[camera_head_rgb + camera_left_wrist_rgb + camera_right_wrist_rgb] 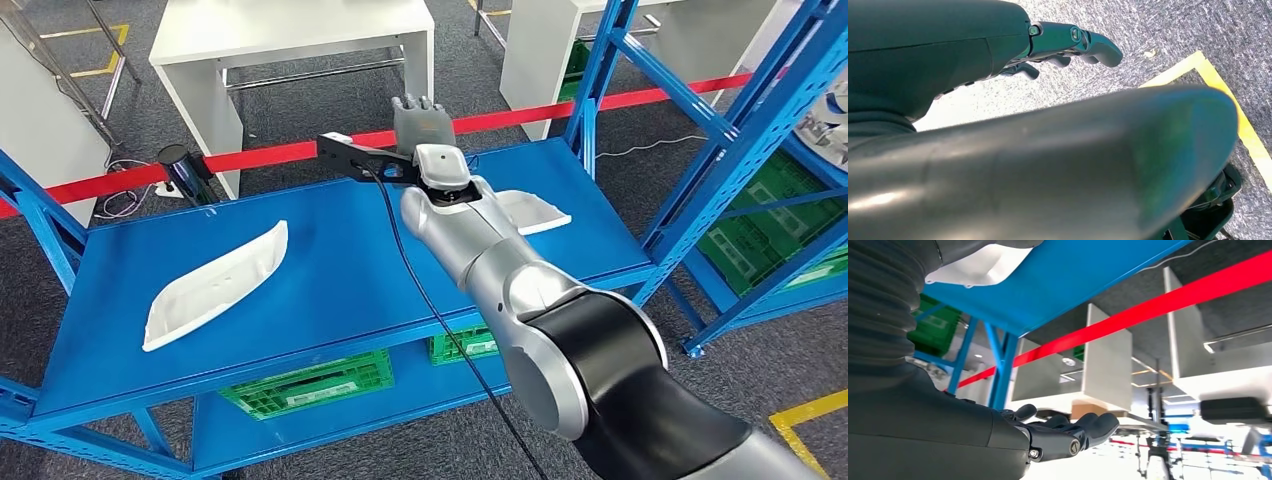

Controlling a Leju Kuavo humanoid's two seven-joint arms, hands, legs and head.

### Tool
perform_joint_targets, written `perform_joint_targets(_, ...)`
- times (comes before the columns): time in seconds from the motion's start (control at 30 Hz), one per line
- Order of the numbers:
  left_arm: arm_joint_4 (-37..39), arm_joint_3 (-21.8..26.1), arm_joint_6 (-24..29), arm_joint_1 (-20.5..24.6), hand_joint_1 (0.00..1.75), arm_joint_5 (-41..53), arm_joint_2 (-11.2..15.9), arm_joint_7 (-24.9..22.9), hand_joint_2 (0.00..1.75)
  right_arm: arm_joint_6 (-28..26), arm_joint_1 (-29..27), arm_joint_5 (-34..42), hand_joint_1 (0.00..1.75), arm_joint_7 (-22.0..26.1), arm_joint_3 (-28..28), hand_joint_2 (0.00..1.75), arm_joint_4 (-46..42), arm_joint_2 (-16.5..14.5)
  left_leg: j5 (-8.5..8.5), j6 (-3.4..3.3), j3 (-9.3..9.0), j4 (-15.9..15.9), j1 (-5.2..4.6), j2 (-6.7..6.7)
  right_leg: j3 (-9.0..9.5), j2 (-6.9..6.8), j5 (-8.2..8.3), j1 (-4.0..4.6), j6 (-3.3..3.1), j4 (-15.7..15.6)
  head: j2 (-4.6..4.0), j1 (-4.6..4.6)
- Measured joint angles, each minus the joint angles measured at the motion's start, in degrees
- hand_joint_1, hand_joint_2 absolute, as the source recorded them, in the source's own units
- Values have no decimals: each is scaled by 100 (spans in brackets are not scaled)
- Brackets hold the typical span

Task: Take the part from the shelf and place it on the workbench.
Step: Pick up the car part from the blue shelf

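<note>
my right hand (420,122) spread, empty, above shelf (330,270) | part (535,211) under my forearm | risk: sweeping it off | left hand (1068,45) loosely apart, idle

Two white moulded parts lie on the blue shelf (330,270). The left part (215,285) is a long, shallow, boat-shaped shell lying slantwise, hollow side up, with one pointed end toward the back of the shelf and the blunt end near the front left edge. The right part (530,210) lies well apart from it near the shelf's right side, mostly hidden behind the right arm, with only a flat, pale wedge showing; the right wrist view shows its white rim (980,265) against the blue surface.
</note>
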State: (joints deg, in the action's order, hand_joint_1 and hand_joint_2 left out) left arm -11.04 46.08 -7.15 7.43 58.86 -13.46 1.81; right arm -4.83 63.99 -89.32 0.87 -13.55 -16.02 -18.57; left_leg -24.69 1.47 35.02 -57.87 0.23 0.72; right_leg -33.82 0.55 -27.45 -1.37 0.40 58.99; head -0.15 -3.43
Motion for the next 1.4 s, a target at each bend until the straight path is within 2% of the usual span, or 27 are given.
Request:
perform_joint_targets(0.17,-8,-1,0,47,0,-17,-7,-70,0,37,-262,835,0,54,-530,175,-268,-135,-1,-2,0,0,0,-1,2,1,2,0,3,-5,0,1)
perform_joint_targets(0.3,-15,-1,0,78,0,-37,-9,-115,0,-41,-318,1439,0,-255,-1177,175,-363,-180,-1,-2,-1,0,0,-1,3,1,2,0,3,-7,0,1)
perform_joint_targets(0.4,-15,-1,0,81,0,-74,-9,-115,0,-141,-309,1635,0,-557,-1391,175,-354,-177,-1,-2,-1,-1,0,0,4,0,2,-1,3,-8,0,0)
perform_joint_targets(0.6,-15,-1,0,79,0,-111,-21,-85,0,-161,-272,1858,0,-1073,-1432,175,-251,-3,-2,-3,-1,-2,0,1,12,-1,7,0,10,-19,1,-1)
perform_joint_targets(0.87,-15,-1,0,89,0,-176,-28,-113,0,147,-366,2009,0,-1024,-1432,175,-164,82,-5,-8,-2,-3,0,-1,12,3,10,-1,15,-22,0,-1)
perform_joint_targets(1.17,-15,-20,0,132,0,-101,-38,-192,0,863,-554,2163,0,-1371,-1427,175,-112,166,-5,-9,-2,-4,0,-2,12,2,10,-1,17,-23,0,-1)
perform_joint_targets(1.4,-15,-23,0,160,0,-133,-38,-236,0,1026,-609,2158,0,-1464,-1425,175,-110,243,-5,-9,-2,-5,0,-2,12,2,11,-1,18,-24,0,-1)
